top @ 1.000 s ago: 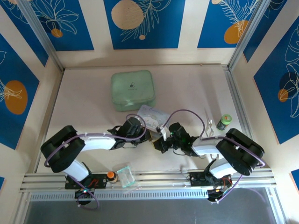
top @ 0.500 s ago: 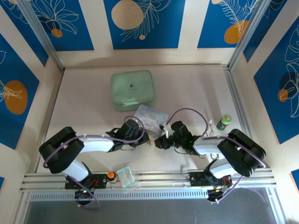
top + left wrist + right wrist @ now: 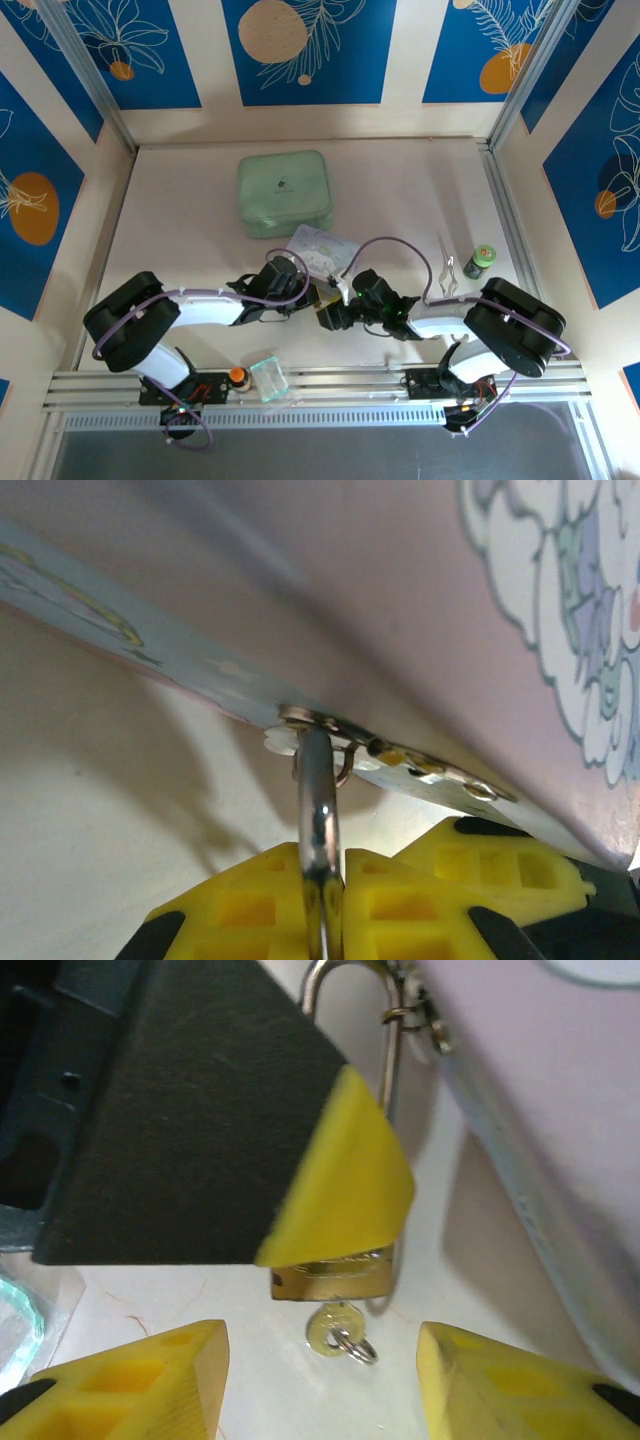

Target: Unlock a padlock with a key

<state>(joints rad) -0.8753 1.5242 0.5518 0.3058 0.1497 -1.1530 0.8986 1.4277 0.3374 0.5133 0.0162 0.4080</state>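
Note:
The padlock (image 3: pixel 335 1278) has a brass body and a thin silver shackle (image 3: pixel 318 800). My left gripper (image 3: pixel 322 880) is shut on the shackle, which hooks through the latch of a cartoon-printed tin (image 3: pixel 420 600). The small key (image 3: pixel 333 1328) sticks out of the padlock's underside, with a tiny ring on its head. To either side of the key, my right gripper (image 3: pixel 320 1360) stands open, its yellow fingers (image 3: pixel 150 1380) clear of it. One black and yellow left finger covers most of the padlock body. From above, both grippers (image 3: pixel 318 293) (image 3: pixel 330 314) meet at table centre.
A mint green square tin (image 3: pixel 284 193) lies at the back. The cartoon tin (image 3: pixel 322 248) sits just behind the grippers. A silver two-loop tool (image 3: pixel 447 268) and a green-capped bottle (image 3: pixel 480 262) are at the right. An orange-capped item (image 3: pixel 238 376) and a clear plastic packet sit at the front rail.
My right gripper has opened and shifted a little left towards the padlock. The left gripper has kept its grip and barely moved.

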